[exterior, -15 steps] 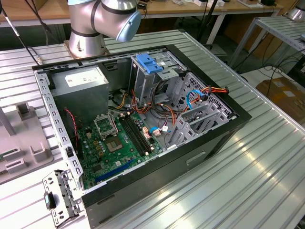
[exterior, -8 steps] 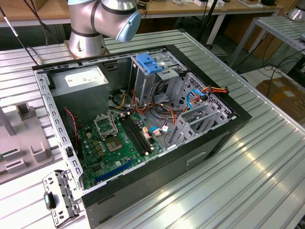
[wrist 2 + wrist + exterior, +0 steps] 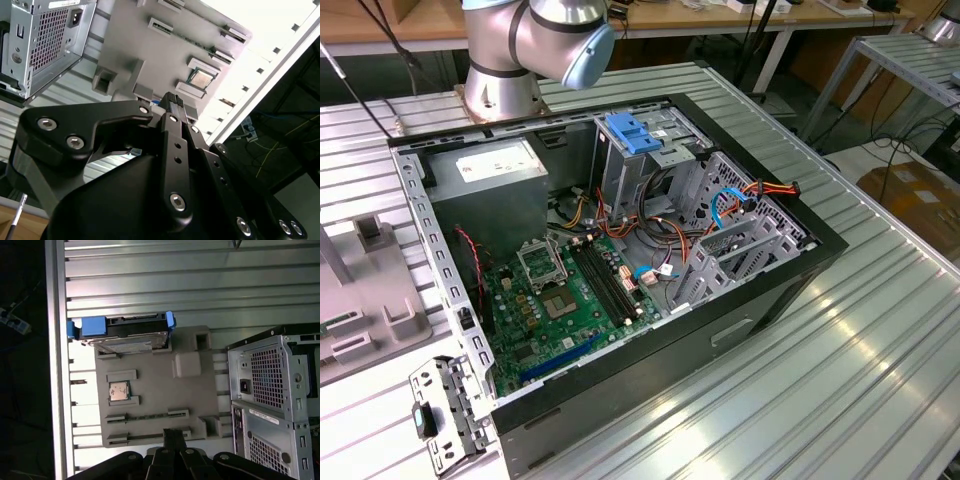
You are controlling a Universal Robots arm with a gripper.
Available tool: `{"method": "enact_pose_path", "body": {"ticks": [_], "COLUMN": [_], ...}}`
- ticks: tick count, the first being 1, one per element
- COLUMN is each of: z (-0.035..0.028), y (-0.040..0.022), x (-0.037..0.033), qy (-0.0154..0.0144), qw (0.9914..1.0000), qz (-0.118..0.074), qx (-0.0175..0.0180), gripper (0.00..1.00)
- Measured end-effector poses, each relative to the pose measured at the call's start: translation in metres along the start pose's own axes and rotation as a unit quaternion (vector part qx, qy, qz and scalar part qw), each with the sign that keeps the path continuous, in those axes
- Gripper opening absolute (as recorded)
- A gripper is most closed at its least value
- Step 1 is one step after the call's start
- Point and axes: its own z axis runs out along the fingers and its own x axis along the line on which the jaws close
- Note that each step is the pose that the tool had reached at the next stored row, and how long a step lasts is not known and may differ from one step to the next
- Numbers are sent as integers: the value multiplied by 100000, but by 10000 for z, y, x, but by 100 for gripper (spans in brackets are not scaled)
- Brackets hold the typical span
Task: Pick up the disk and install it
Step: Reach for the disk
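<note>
The disk (image 3: 120, 333) is a flat dark drive with blue side rails. It stands on edge in a slot at one end of a grey fixture tray (image 3: 155, 385), close to the table's edge. My gripper (image 3: 173, 433) hovers over the middle of that tray, not far from the disk. Its two fingers are pressed together, shut, with nothing between them. In the second wrist view the gripper (image 3: 172, 99) points at the same tray (image 3: 130, 45). The open computer case (image 3: 620, 260) lies on the table, with a tall metal drive cage (image 3: 630, 170) inside it.
A processor chip (image 3: 119, 391) sits in a pocket of the tray. The case's perforated rear panel (image 3: 270, 385) stands close beside the tray. Inside the case are a grey power supply (image 3: 495, 170), a green motherboard (image 3: 565, 300) and loose cables (image 3: 730, 205). A metal bracket (image 3: 445, 410) lies near the case corner.
</note>
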Motion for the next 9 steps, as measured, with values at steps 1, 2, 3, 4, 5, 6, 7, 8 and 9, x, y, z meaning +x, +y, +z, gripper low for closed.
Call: {"method": "enact_pose_path", "body": {"ticks": [1,2,3,4,5,6,7,8,9], "z": [3,3,5,5,7,7,8,10,12], "y": [8,16,29,38,45,54,62,80,97], "x": [7,11,17,20,24,27,31,39,47], "qy": [-13,-8,-7,-8,-9,-6,-11,-10,-7], "qw": [100000,100000,100000,100000,100000,100000,100000,100000,100000], "qz": [2,-1,0,-1,-2,-1,-2,-2,-5], "qx": [-11,-7,-5,-5,-6,-4,-7,-6,-5], "gripper": [11,11,11,11,11,11,11,11,11]}}
